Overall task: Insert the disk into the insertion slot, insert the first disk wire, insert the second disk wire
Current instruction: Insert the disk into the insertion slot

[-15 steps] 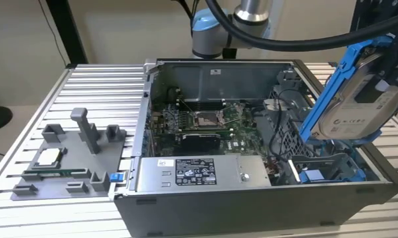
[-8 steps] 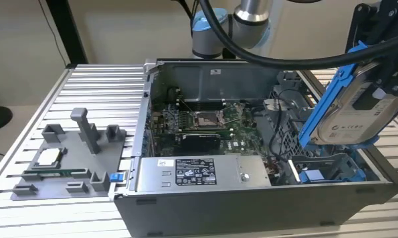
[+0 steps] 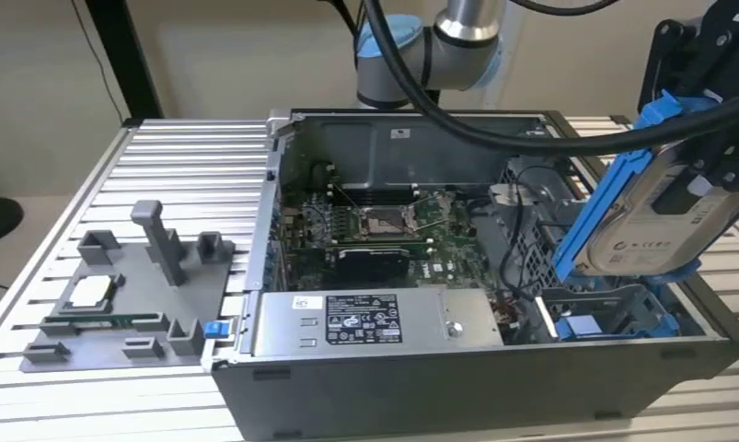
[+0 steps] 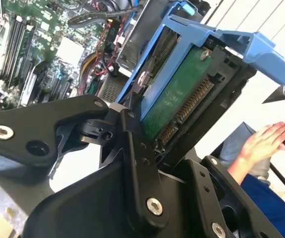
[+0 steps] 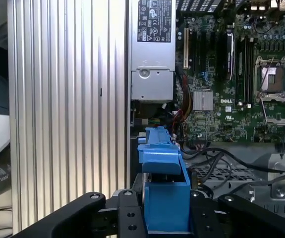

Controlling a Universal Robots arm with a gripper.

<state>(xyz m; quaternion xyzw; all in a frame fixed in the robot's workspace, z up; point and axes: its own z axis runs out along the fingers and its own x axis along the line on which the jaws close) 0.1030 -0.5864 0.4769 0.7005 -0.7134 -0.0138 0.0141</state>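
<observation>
Step one: disk (image 3: 658, 216) held over the insertion slot (image 3: 596, 318), wires not yet reached.
My end effector (image 5: 166, 213) pinches it, tilted; I judge it needs squaring with the slot.

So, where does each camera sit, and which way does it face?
Exterior view: off the arm, looking down into the computer case; shows the arm and the gripper holding the disk above the insertion slot.
Second wrist view: at the wrist, facing the disk's connector end past the fingers; a person's hand beyond.
First wrist view: at the wrist, facing the motherboard over the disk's edge.
Both wrist views share disk and motherboard.
</observation>
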